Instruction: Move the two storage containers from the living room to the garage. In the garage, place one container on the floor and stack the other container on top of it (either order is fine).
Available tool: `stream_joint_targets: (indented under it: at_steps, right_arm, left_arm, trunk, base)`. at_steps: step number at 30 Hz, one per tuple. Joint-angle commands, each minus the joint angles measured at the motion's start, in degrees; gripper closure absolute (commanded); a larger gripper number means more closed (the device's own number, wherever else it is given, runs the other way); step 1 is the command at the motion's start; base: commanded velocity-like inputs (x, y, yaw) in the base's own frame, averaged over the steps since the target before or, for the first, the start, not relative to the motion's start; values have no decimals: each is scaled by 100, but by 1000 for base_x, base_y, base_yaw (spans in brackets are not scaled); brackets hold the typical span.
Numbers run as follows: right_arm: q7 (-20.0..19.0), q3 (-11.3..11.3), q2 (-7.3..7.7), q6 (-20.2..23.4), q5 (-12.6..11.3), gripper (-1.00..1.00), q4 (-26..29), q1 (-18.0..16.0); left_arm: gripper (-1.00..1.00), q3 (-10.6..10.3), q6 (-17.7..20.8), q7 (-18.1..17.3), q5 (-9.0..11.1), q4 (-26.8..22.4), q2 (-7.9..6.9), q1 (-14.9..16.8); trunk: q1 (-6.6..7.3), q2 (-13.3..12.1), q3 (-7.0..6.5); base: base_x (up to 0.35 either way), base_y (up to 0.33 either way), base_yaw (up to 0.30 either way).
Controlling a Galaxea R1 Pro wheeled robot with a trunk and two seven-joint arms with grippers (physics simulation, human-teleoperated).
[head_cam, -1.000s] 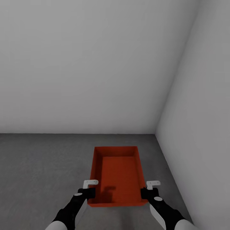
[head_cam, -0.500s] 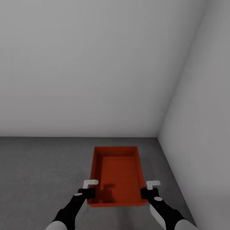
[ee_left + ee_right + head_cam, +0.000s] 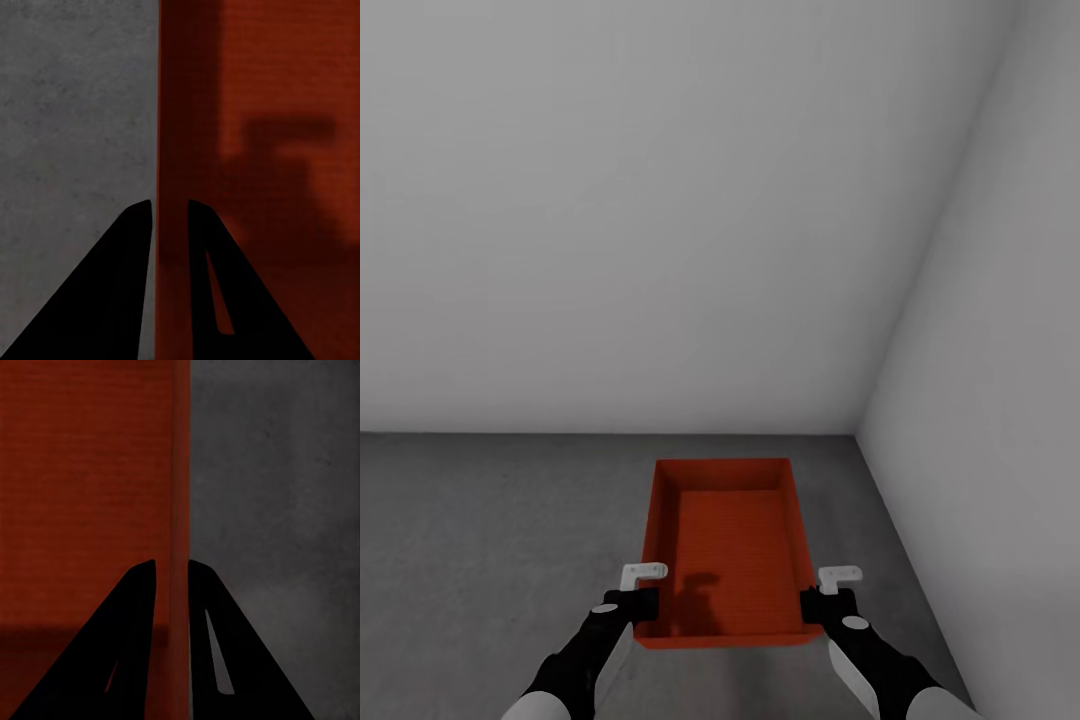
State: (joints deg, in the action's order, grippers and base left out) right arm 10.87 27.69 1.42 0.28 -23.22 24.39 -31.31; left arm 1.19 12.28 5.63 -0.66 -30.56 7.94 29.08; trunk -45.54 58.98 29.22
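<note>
Head view shows left gripper [image 3: 644,597] and right gripper [image 3: 818,601] each pinching a thin container [image 3: 725,545] wall; uneven release could tip it onto the floor [image 3: 480,540]

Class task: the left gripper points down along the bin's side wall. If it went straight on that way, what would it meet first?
Probably the floor. The left gripper has its fingers astride the wall of the storage container, and the grey floor lies beyond; depth is unclear.

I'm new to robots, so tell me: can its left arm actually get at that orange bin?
Yes, it seems so: the left pincer already straddles the storage container's left wall, one finger inside and one outside, with the wall between them.
</note>
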Motion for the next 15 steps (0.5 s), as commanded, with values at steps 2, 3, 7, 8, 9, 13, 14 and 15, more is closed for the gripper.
stream_joint_targets:
  at_steps: [2, 3, 7, 8, 9, 13, 14, 15]
  right_arm:
    - [43, -97, 135, -2, -104, 100, -207, -7]
    - [43, -97, 137, -2, -104, 100, -207, -7]
    - [41, -97, 138, -2, -104, 100, -207, -7]
    - [42, -97, 139, -2, -104, 100, -207, -7]
    - [43, -97, 139, -2, -104, 100, -207, -7]
    - [44, -97, 137, -2, -104, 100, -207, -7]
    - [45, -97, 136, -2, -104, 100, -207, -7]
    - [44, -97, 137, -2, -104, 100, -207, -7]
  left_arm:
    - [100, 8, -85, 43, -39, -29, -3, 1]
    - [100, 10, -85, 43, -39, -29, -3, 1]
    - [100, 12, -85, 43, -39, -29, -3, 1]
    - [100, 12, -85, 43, -39, -29, -3, 1]
    - [100, 12, -85, 43, -39, -29, -3, 1]
    - [100, 12, -85, 43, -39, -29, -3, 1]
    - [100, 12, -85, 43, -39, -29, -3, 1]
    - [100, 11, -85, 43, -39, -29, -3, 1]
  trunk:
    - [-1, 4, 6]
    - [-1, 4, 6]
    - [-1, 4, 6]
    - [-1, 4, 6]
    - [-1, 4, 6]
    - [-1, 4, 6]
    - [-1, 4, 6]
    - [-1, 4, 6]
  base:
    - [179, 0, 0]
    - [218, 0, 0]
    - [242, 8, 0]
    - [254, 45, 0]
    - [255, 53, 0]
    - [258, 74, 0]
    - [260, 83, 0]
    - [260, 85, 0]
